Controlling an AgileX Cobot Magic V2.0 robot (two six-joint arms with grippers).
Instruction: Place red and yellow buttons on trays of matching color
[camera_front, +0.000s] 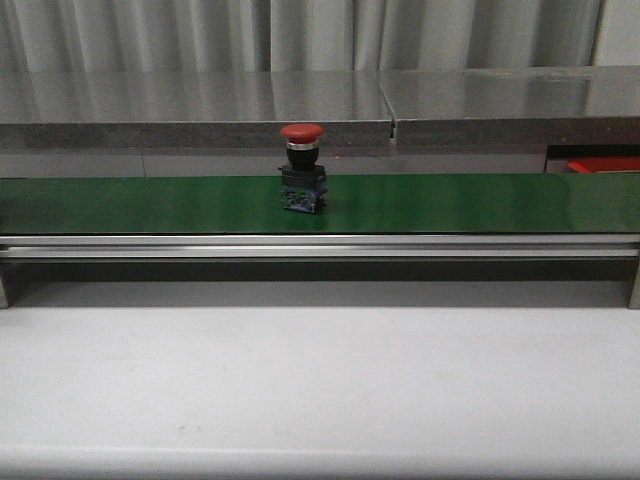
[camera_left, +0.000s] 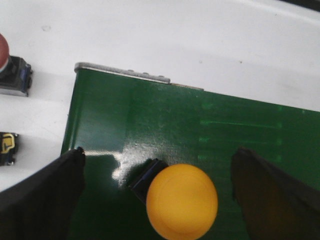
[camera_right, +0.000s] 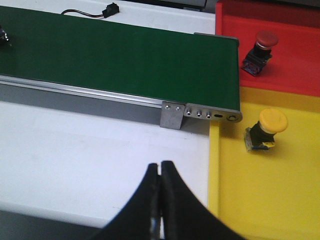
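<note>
A red button (camera_front: 303, 170) stands upright on the green belt (camera_front: 450, 203), near its middle. No gripper shows in the front view. In the left wrist view a yellow button (camera_left: 182, 201) stands on the belt (camera_left: 200, 120) between the fingers of my open left gripper (camera_left: 161, 152), with a gap on each side. My right gripper (camera_right: 160, 166) is shut on nothing above the white table, near the yellow tray (camera_right: 270, 200). That tray holds a yellow button (camera_right: 267, 127). The red tray (camera_right: 295, 70) beyond it holds a red button (camera_right: 260, 50).
Beside the belt's end in the left wrist view, another red button (camera_left: 5, 62) and a dark button base (camera_left: 7, 148) lie on the white table. The belt's metal end bracket (camera_right: 200, 112) borders the trays. A black cable part (camera_right: 107, 9) lies behind the belt.
</note>
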